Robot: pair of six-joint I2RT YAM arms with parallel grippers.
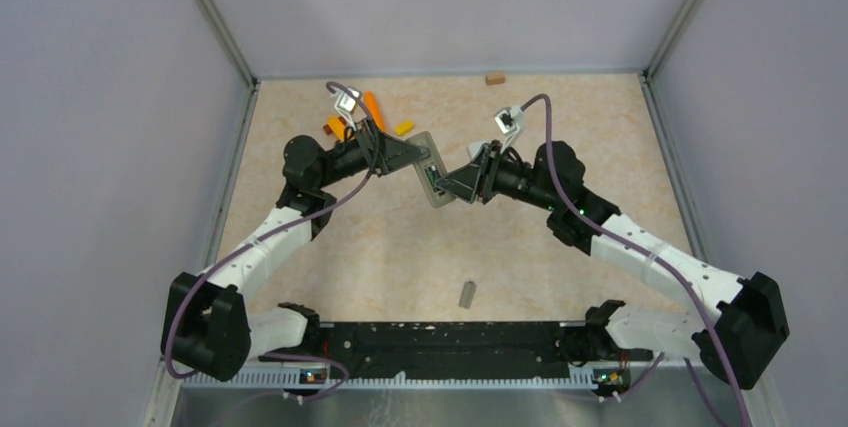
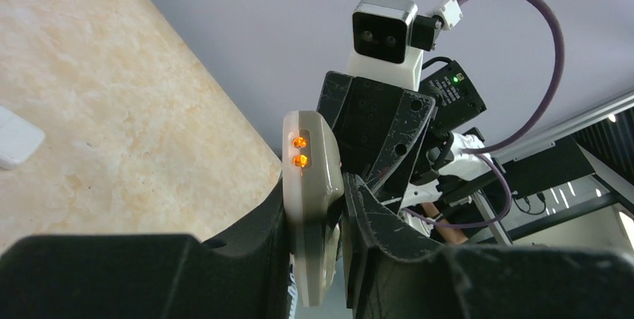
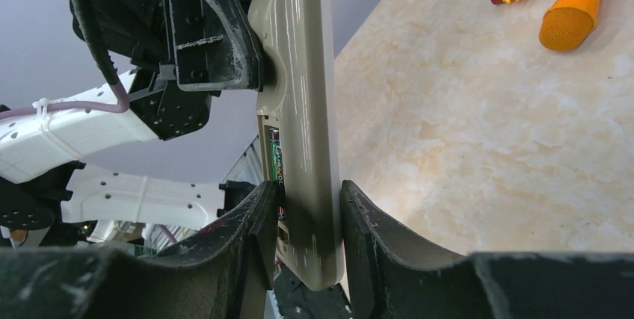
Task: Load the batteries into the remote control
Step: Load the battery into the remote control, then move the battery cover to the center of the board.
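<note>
Beige remote control (image 3: 299,110) is up off the tabletop (image 1: 380,257), mid-back of the workspace, bridged between both arms.

Main risks:
- **Twist or pull-out:** two rigid grips on one stiff shell. If you move either arm out of step, the remote twists or pulls out of one pinch.
- **Slip:** the shell is glossy and held on its broad faces, so it could slide out and drop.
- **Battery loss:** the bay looks uncovered and faces up. A jolt could shake out the battery (image 3: 275,156), the green-labelled piece showing in the slot. You can't tell how many are seated.
- **Bay contact:** one right pad sits on the bay side, so squeezing harder may press on the contents or block the slot.

Left fingers (image 2: 239,252) are clamped tight on one end, and the remote sticks out past them toward the other arm. Right fingers (image 3: 247,244) pinch the opposite end, one pad on the front and one on the bay face. Both look to be touching, so treat it as a grip. The visible battery lies just beyond the right fingertips. A small grey piece (image 1: 466,293) lies alone on the tabletop nearer the bases, possibly the cover.
</note>
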